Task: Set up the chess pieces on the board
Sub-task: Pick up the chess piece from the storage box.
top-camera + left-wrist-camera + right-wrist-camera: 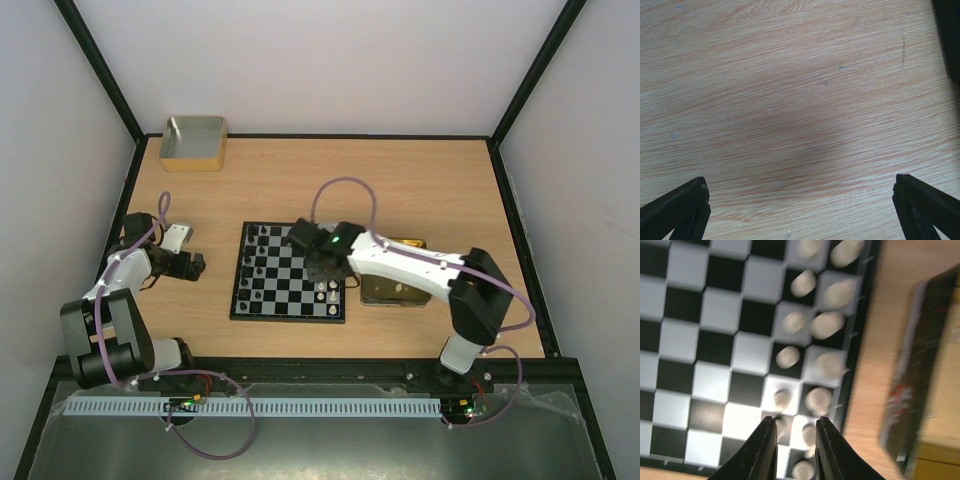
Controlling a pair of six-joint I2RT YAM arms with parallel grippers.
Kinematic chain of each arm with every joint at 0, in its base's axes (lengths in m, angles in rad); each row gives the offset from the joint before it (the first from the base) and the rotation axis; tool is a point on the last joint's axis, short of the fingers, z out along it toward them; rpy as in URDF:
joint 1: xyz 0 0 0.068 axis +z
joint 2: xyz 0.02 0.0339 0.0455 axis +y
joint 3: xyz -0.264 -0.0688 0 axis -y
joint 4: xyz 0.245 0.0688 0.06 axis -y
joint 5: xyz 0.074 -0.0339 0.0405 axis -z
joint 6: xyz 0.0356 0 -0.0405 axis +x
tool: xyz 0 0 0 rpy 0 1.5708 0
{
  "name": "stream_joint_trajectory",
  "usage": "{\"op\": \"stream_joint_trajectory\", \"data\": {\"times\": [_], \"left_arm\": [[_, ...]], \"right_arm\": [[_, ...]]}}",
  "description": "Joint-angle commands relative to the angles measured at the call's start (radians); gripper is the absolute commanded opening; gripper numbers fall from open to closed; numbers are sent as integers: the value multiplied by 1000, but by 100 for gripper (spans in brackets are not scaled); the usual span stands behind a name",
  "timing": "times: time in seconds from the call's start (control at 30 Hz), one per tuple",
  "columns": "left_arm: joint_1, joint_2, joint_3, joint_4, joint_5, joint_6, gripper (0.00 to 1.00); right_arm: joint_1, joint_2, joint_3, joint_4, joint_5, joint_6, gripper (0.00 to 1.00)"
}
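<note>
Well, the job is judged to be far along. Two files of black chessmen (256,268) are seen ranked along the left edge of the board (292,276). The board is laid flat mid-table (430,180), just beside the gold tin (385,293). Along the opposite edge, cream chessmen (792,321) are lined up in two files, one to a square, and most squares there look filled. That wrist view is blurred, though, so piece types cannot be read and the count is not certain.

The right gripper (795,440) is held low over one end of the cream files, jaws drawn narrow. Whether a piece is pinched between them cannot be told. The left gripper (800,210) is parked over bare wood left of the board, jaws spread wide, nothing held.

Little is judged to be left, perhaps only the last cream squares at that corner.
</note>
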State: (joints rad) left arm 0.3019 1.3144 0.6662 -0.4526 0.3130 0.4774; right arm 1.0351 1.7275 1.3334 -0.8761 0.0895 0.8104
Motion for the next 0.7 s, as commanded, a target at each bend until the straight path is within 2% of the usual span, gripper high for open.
{"op": "stream_joint_trajectory", "data": {"times": [0.0, 0.17, 0.33, 0.5, 0.67], "left_arm": [[-1, 1, -3, -3, 10, -3, 99], [0, 19, 14, -14, -7, 6, 100], [-1, 50, 53, -42, -10, 13, 99], [-3, 88, 93, -67, -46, 28, 99], [-2, 124, 121, -87, -65, 33, 100]], "right_arm": [[-141, -129, -53, -81, 98, -22, 21], [-286, -248, -195, -50, 89, -35, 21], [-372, -288, -323, 16, 17, -52, 25], [-416, -278, -377, 66, -45, -63, 35], [-505, -290, -392, 62, -61, -86, 36]]}}
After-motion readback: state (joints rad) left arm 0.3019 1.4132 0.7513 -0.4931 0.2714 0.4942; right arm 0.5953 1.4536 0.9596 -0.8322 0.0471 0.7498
